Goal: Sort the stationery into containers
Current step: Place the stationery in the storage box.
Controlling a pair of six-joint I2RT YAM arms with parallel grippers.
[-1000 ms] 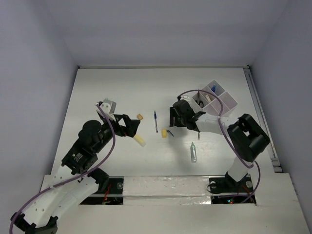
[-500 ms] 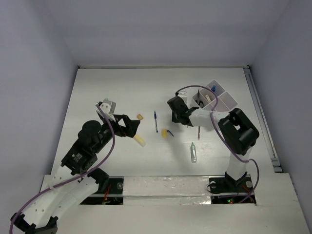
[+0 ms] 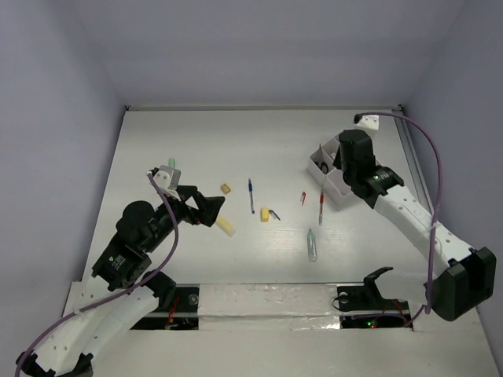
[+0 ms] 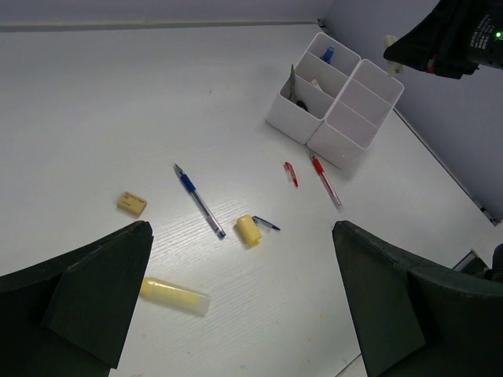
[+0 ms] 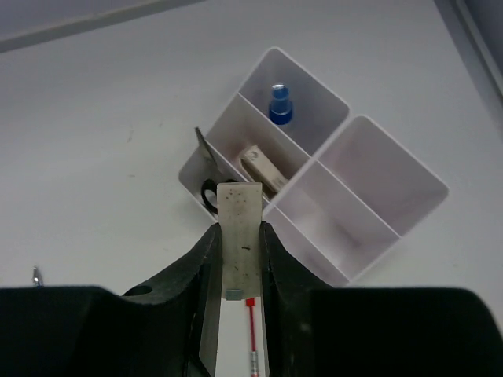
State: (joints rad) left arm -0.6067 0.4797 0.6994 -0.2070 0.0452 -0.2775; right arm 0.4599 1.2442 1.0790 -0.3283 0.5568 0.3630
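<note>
The white divided tray (image 3: 321, 157) stands at the right, also in the left wrist view (image 4: 334, 98). My right gripper (image 3: 346, 169) hangs over it, shut on a flat white eraser (image 5: 240, 228). The tray (image 5: 377, 173) holds a blue piece (image 5: 280, 104), a tan eraser (image 5: 263, 168) and black-handled scissors (image 5: 207, 188). On the table lie a red pen (image 3: 321, 208), red cap (image 3: 303, 198), blue pen (image 3: 251, 195), yellow cap (image 3: 265, 214), blue cap (image 3: 275, 214), small tan eraser (image 3: 225, 188), clear tube (image 3: 312, 245) and yellow stick (image 3: 225, 227). My left gripper (image 3: 206, 210) is open and empty, beside the yellow stick.
Side walls enclose the table on the left, back and right. A rail (image 3: 416, 188) runs along the right edge behind the tray. The right arm's purple cable (image 3: 431, 165) loops over that edge. A taped strip (image 3: 259, 302) lines the near edge.
My right arm has swung from mid-table to the right and risen over the tray. The red pen and red cap now show. The left gripper has barely moved.
</note>
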